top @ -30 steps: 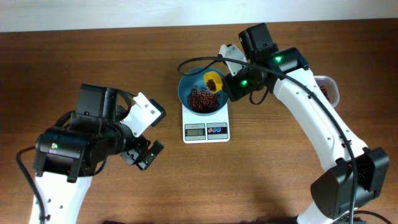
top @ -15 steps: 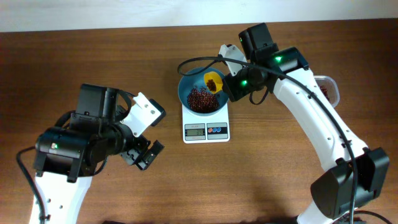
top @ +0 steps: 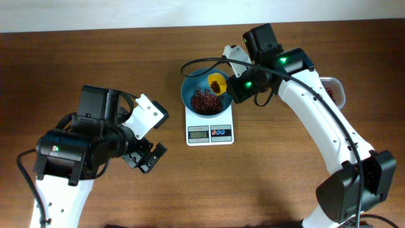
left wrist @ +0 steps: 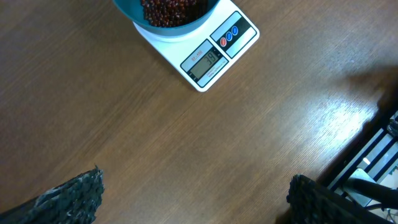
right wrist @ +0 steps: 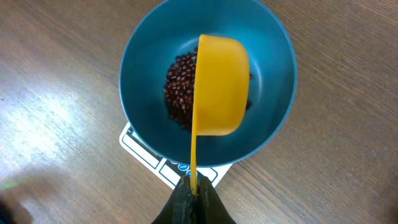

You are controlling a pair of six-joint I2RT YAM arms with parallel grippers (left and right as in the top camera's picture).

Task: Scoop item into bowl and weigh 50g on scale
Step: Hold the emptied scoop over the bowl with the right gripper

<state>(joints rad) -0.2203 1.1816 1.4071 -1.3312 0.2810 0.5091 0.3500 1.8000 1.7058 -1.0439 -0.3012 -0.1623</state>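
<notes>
We note the right gripper (right wrist: 193, 186) clamped tight on the thin handle of a yellow scoop (right wrist: 219, 87), which is tipped on its side over the bowl (right wrist: 277, 68). The beans (right wrist: 177, 93) lie heaped in the bowl, and the bowl sits on the scale (left wrist: 214, 56). The left gripper (left wrist: 196, 198) hangs above the table (left wrist: 124, 124), well apart from the scale, fingers wide apart, holding nothing.

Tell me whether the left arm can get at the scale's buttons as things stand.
Probably yes. The left gripper hangs open over bare table beside the scale, with nothing between them. The right gripper holds the yellow scoop over the bowl, clear of the buttons.
</notes>
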